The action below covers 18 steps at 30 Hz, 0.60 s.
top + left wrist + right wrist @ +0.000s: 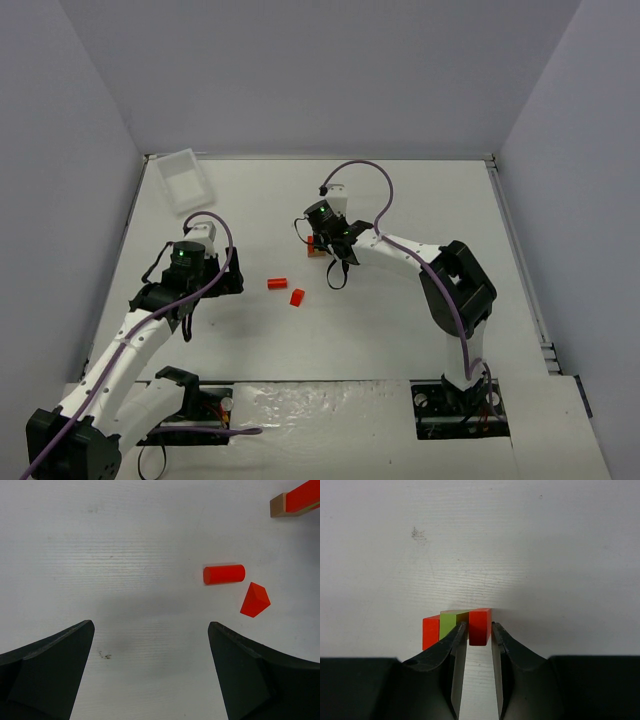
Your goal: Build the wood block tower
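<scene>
The wood block tower (316, 247) stands mid-table as a small stack with a tan base (278, 505) and a red piece (305, 495) on it. In the right wrist view three upright blocks stand side by side: a red block (480, 625), a lime-green block (450, 622) and another red block (431, 632). My right gripper (479, 626) straddles the rightmost red block, jaws closed on it at both sides. A red cylinder (224, 574) and a red triangular prism (255, 600) lie loose on the table. My left gripper (151, 625) hovers wide open and holds nothing, left of those two.
A clear plastic tray (185, 180) sits at the far left corner of the white table. Grey walls enclose the table on three sides. The loose cylinder (277, 283) and prism (297, 296) lie between the two arms.
</scene>
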Each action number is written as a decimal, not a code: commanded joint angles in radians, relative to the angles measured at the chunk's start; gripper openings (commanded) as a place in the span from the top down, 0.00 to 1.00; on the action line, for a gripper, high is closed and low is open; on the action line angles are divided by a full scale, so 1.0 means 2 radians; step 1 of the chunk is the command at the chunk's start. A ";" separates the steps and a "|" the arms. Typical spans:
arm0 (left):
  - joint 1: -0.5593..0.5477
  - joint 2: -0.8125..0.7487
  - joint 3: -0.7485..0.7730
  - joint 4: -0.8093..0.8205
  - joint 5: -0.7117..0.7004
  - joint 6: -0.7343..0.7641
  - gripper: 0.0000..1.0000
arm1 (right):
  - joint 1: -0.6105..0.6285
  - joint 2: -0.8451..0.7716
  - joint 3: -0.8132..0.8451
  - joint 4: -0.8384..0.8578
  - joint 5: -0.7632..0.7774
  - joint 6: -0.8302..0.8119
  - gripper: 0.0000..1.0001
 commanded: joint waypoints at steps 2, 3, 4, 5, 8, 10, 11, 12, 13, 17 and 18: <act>0.004 0.003 0.006 0.024 0.003 0.005 0.03 | 0.004 -0.037 0.016 0.022 0.010 0.004 0.76; 0.004 0.003 0.006 0.024 0.003 0.005 0.03 | 0.004 -0.038 0.016 0.021 0.011 0.004 0.76; 0.004 0.003 0.006 0.024 0.003 0.005 0.03 | 0.004 -0.040 0.016 0.021 0.012 0.004 0.76; 0.004 0.003 0.006 0.024 0.003 0.005 0.03 | 0.004 -0.041 0.016 0.022 0.012 0.003 0.76; 0.004 0.003 0.006 0.025 0.004 0.005 0.03 | 0.004 -0.044 0.015 0.022 0.014 0.002 0.76; 0.004 0.003 0.006 0.025 0.005 0.005 0.03 | 0.005 -0.047 0.014 0.022 0.014 0.002 0.76; 0.004 0.003 0.006 0.025 0.004 0.005 0.03 | 0.005 -0.048 0.013 0.022 0.014 0.002 0.76; 0.004 0.003 0.006 0.025 0.005 0.005 0.03 | 0.005 -0.050 0.013 0.022 0.015 0.001 0.76; 0.004 0.003 0.006 0.025 0.005 0.005 0.03 | 0.004 -0.051 0.013 0.021 0.016 0.001 0.76; 0.003 0.004 0.005 0.025 0.006 0.004 0.03 | 0.005 -0.059 0.011 0.022 0.018 -0.001 0.76; 0.003 0.004 0.005 0.025 0.006 0.004 0.03 | 0.005 -0.060 0.011 0.021 0.018 -0.001 0.76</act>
